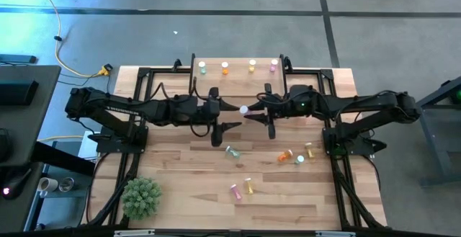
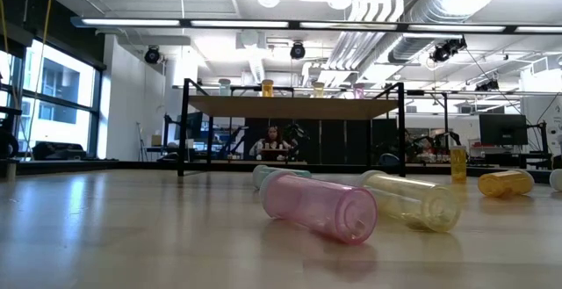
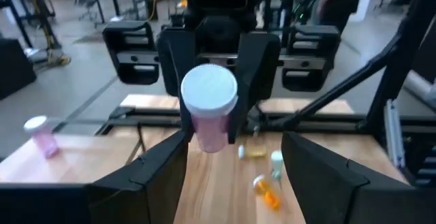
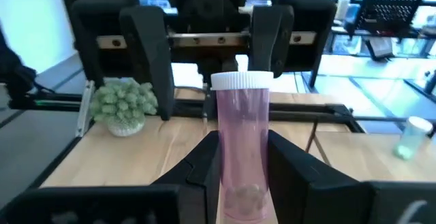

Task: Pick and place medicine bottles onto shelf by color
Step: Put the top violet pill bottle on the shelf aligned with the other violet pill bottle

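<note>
pink bottle (image 4: 240, 149) in right gripper (image 4: 238, 173), no readable label.

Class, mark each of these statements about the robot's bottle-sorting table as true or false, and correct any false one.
1. The right gripper holds a pink bottle. True.
2. The left gripper is closed on that bottle. False: its fingers stand open, apart from it.
3. Four bottles stand on the shelf. True.
4. A pink bottle stands upright nearest the low camera. False: it lies on its side.
5. The green plant sits on the shelf. False: it sits on the tabletop, at a front corner.
</note>
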{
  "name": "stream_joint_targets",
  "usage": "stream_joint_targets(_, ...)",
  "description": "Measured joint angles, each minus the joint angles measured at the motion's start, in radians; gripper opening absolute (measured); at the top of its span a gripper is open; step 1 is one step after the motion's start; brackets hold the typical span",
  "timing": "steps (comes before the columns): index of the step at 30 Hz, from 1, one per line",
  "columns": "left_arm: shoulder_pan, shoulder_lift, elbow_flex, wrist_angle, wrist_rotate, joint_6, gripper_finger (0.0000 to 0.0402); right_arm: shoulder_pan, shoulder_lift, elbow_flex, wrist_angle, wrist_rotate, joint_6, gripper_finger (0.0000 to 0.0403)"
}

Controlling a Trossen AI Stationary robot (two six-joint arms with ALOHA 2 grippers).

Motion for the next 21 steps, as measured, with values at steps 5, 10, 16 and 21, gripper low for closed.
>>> stream_joint_targets(5, 0.000, 0.000, 0.000, 0.070, 0.000, 0.000, 0.0227, 0.000, -0.031, 0.000, 0.012, -0.049, -0.002, 0.0083)
stream_joint_targets(10, 0.000, 0.000, 0.000, 0.126, 0.009, 0.000, 0.0227, 0.009, -0.037, 0.000, 0.046, -0.075, 0.001, 0.0083)
stream_joint_targets(16, 0.000, 0.000, 0.000, 0.180, 0.060, 0.000, 0.0227, 0.037, -0.028, 0.000, 0.127, -0.076, 0.001, 0.0083)
stream_joint_targets(21, -0.001, 0.010, 0.000, 0.228, 0.092, 0.000, 0.0227, 0.056, -0.015, 0.000, 0.187, -0.059, -0.004, 0.0083)
